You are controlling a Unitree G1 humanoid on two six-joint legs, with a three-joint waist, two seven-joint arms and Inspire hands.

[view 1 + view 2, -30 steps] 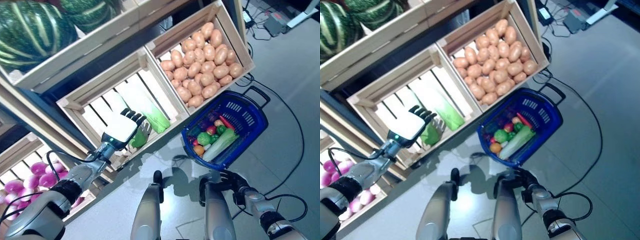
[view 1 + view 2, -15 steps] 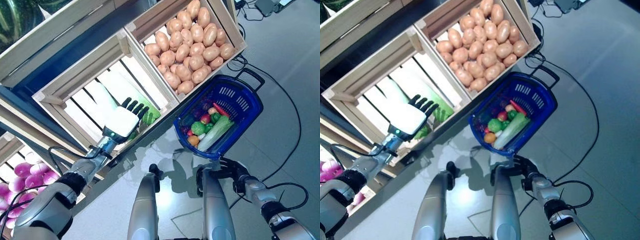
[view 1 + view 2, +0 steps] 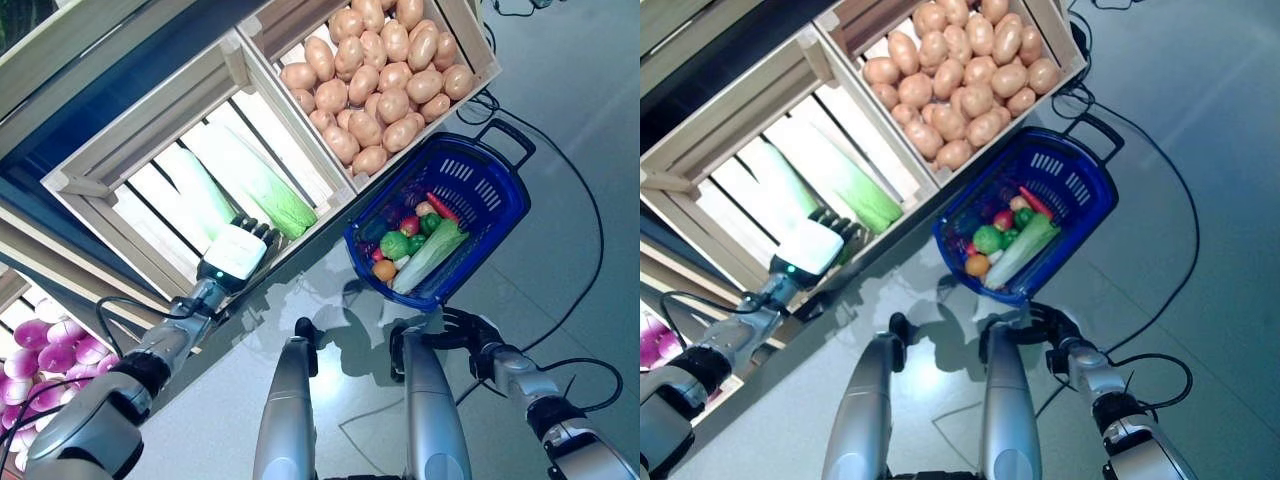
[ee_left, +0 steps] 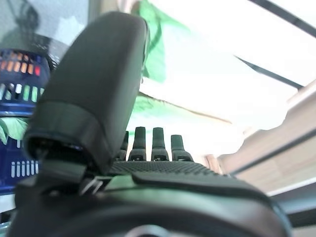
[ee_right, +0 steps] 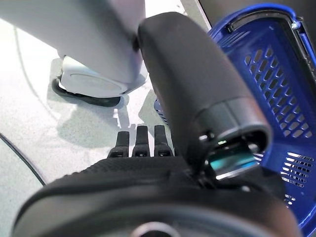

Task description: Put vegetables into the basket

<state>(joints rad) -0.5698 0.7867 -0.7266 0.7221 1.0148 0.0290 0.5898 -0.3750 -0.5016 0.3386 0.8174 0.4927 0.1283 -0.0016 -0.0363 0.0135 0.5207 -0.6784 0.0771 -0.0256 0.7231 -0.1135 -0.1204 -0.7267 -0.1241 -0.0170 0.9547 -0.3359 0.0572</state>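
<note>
Left eye view, left of centre: the left hand (image 3: 237, 252) reaches with straight, empty fingers into the slatted crate (image 3: 95, 168), beside long green vegetables (image 3: 258, 187). At lower right, the right hand (image 3: 462, 327) hangs relaxed just below the blue basket (image 3: 489, 222), which holds mixed produce. Potatoes (image 3: 378, 82) fill the crate at top.

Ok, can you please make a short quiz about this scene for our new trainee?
1. True or false: the blue basket on the floor already holds vegetables.
2. The left hand is at the front edge of the crate that holds: A melons, B long pale green vegetables, C carrots.
3. Fill in: the crate nearest the basket is full of ____.
Key: 1 true; 2 B; 3 potatoes.
</note>
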